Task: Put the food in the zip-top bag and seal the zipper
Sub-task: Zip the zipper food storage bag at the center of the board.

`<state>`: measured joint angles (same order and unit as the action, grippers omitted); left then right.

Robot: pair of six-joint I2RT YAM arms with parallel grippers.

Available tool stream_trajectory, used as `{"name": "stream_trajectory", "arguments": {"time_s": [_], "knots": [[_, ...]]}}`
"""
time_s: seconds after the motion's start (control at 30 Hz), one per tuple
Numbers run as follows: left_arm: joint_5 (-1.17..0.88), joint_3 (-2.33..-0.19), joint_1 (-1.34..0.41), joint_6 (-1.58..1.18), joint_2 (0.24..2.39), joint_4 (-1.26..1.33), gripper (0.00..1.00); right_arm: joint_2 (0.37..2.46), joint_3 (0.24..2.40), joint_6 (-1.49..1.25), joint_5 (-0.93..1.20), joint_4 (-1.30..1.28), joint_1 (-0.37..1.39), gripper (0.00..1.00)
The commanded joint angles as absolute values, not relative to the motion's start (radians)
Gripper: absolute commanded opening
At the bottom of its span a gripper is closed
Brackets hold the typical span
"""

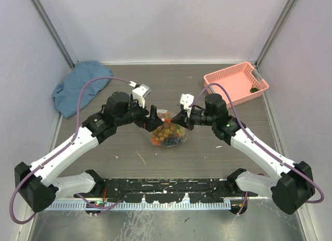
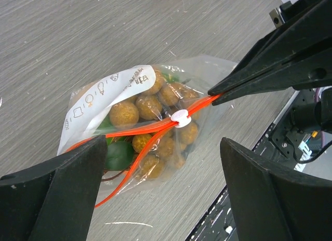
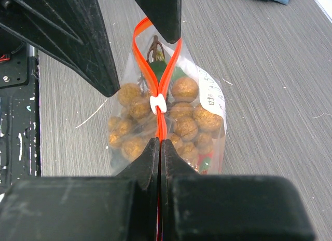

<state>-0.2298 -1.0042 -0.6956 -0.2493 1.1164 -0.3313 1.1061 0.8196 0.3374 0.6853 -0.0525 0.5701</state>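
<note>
The clear zip-top bag (image 1: 167, 133) is held up over the table's middle, between both grippers. Inside it are olive-brown grapes (image 2: 150, 107), a green leaf (image 2: 118, 154) and other small toy fruits, not clear to tell apart. The orange-red zipper (image 2: 155, 128) carries a white slider (image 2: 180, 117) near its middle; in the right wrist view the strip (image 3: 162, 121) is joined on my side of the slider (image 3: 157, 103) and splits apart beyond it. My right gripper (image 3: 160, 143) is shut on the zipper's near end. My left gripper (image 2: 163, 194) is open, its fingers (image 2: 52, 189) straddling the bag's other end.
A pink basket (image 1: 236, 82) stands at the back right with a small dark item in it. A blue cloth (image 1: 78, 88) lies bunched at the back left. Both arms meet over the table's middle; a black rail runs along the near edge.
</note>
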Motion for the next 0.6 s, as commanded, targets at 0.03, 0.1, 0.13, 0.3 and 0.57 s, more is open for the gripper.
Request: {"name": "stream_trajectory", "arguments": {"time_s": [0.03, 0.1, 0.13, 0.3, 0.57], "knots": [[-0.316, -1.075, -0.695, -0.162, 1.135, -0.341, 0.89, 1.071, 0.838, 0.329, 0.699, 0.055, 0.572, 0.01], [-0.352, -1.097, -0.695, -0.123, 1.161, -0.341, 0.88, 1.074, 0.838, 0.324, 0.700, 0.055, 0.571, 0.01], [-0.372, -1.108, -0.694, -0.100, 1.176, -0.342, 0.88, 1.074, 0.838, 0.321, 0.703, 0.054, 0.572, 0.01], [-0.445, -1.145, -0.695, 0.009, 1.230, -0.328, 0.80, 1.069, 0.833, 0.304, 0.711, 0.064, 0.572, 0.01], [-0.548, -1.186, -0.695, 0.139, 1.329, -0.360, 0.69, 1.054, 0.818, 0.290, 0.710, 0.070, 0.572, 0.01]]}}
